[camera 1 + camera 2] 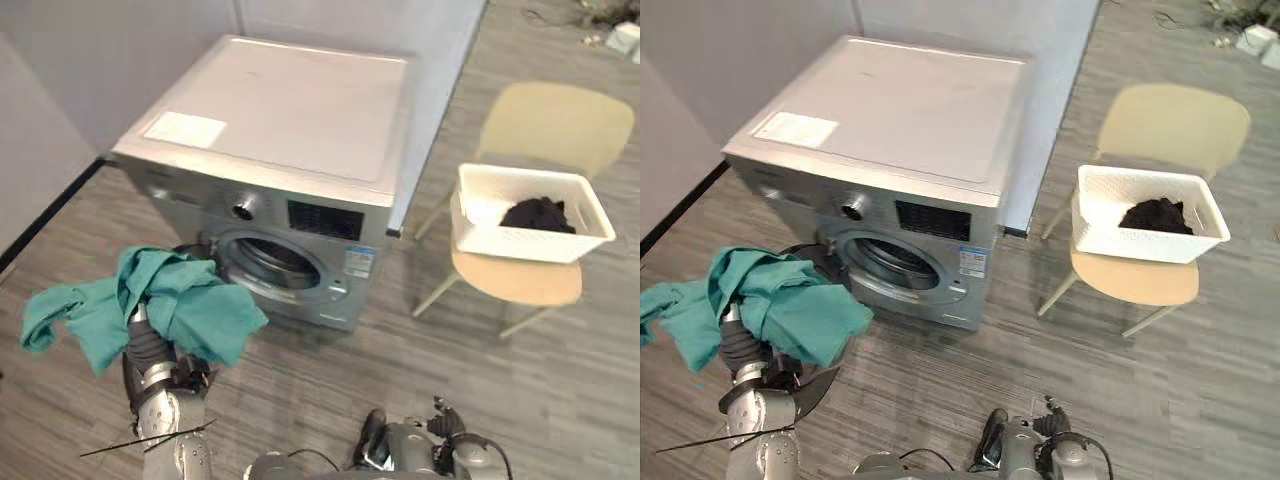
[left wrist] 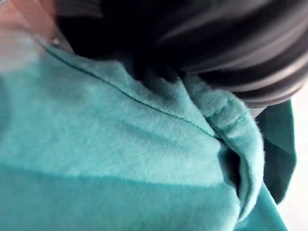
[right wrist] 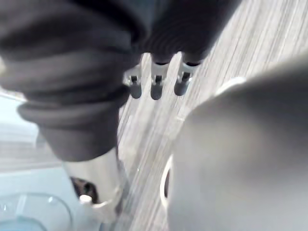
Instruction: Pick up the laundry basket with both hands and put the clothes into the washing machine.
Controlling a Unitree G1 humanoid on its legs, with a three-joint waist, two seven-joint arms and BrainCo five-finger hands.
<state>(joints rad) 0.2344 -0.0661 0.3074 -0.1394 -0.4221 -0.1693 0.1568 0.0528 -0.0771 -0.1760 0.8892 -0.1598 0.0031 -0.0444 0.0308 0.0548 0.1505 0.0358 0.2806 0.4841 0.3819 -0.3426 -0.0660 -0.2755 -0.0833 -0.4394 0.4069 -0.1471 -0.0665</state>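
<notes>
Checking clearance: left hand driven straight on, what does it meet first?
Probably the washing machine front, left of the drum opening rather than in it; depth is unclear. The teal garment covers the left hand.

Washing machine (image 1: 290,130): silver-grey metal-look casing, smooth satin top. Door ring (image 1: 280,265): glossy chrome. Teal cloth (image 1: 185,300): soft matt knit, fine fuzzy surface, stitched seams. Laundry basket (image 1: 530,243): white plastic, perforated walls, matt. Dark cloth (image 1: 538,213) inside: matt black fabric. Chair (image 1: 555,120): beige, smooth, matt. Floor (image 1: 560,390): grey wood-grain planks, low sheen. Left hand (image 2: 260,62): dark ribbed cover, slight sheen. Right hand (image 3: 155,84): silver metal fingers, dark matt tips.
</notes>
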